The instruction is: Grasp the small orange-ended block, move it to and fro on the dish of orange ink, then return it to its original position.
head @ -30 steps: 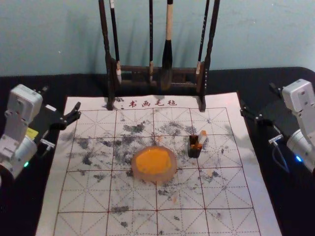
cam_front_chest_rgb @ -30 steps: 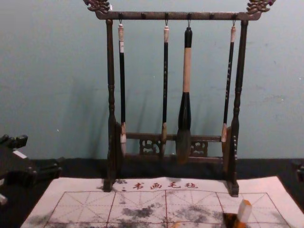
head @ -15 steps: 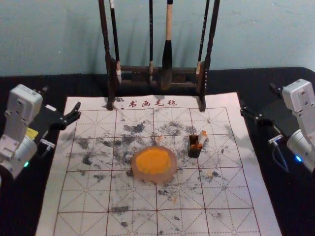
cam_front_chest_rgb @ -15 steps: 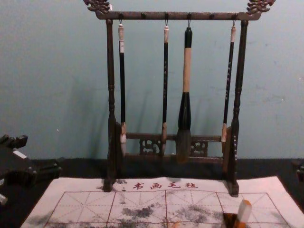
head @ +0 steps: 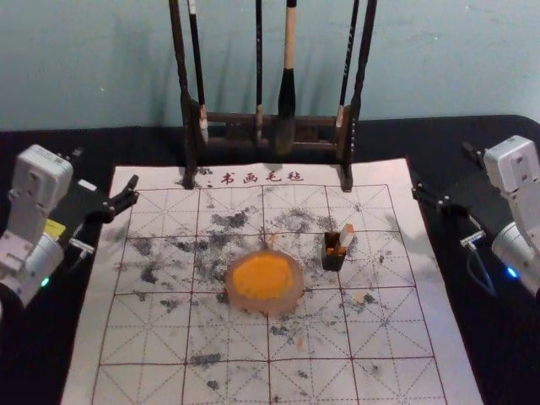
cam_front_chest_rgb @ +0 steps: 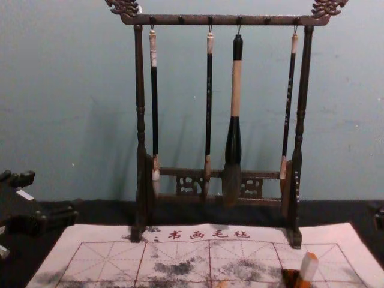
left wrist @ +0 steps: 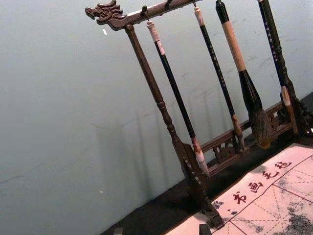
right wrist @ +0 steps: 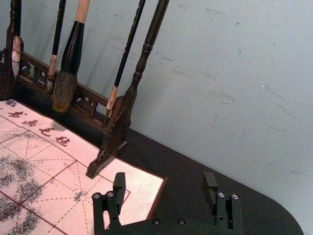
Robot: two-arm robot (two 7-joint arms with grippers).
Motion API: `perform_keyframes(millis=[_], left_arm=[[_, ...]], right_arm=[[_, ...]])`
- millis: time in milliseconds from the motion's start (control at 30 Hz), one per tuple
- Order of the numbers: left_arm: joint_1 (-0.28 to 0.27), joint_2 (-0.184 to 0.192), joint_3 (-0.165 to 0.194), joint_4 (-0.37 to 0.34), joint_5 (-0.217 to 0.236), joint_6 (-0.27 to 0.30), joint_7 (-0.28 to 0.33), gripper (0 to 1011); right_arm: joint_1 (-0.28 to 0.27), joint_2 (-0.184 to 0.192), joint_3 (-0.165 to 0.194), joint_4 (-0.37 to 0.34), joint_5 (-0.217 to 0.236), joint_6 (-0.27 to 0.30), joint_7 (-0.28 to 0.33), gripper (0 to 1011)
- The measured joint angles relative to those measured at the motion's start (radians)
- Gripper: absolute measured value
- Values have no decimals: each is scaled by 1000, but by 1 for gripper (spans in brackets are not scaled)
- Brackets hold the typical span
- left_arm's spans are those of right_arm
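The small block [head: 346, 237], pale with orange on it, leans upright in a small dark holder [head: 333, 261] on the mat's right half. In the chest view the block [cam_front_chest_rgb: 308, 267] tilts out of the holder [cam_front_chest_rgb: 290, 278]. Left of it lies the round dish [head: 237, 297] with orange ink. My left gripper [head: 105, 169] is open beyond the mat's left edge; the left wrist view has its fingertips [left wrist: 161, 229] at the border. My right gripper [head: 444, 171] hangs at the mat's right side, and in the right wrist view the gripper [right wrist: 165, 183] stands open and empty.
A dark wooden rack [head: 187, 135] with several hanging brushes [cam_front_chest_rgb: 233, 138] stands across the mat's back edge, before a pale wall. The ink-stained, gridded mat [head: 143, 337] lies on a black table [head: 51, 354].
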Motion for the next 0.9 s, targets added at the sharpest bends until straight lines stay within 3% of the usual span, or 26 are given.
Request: perform_keyframes(millis=[567,900], left_arm=[[0,0,0,0,0,0,0,1001],[0,0,0,0,0,0,0,1001]], right_arm=[[-7,-1,6,-7,2,5,2,1000],[-115,20,45,-146,96,103,79,1000]])
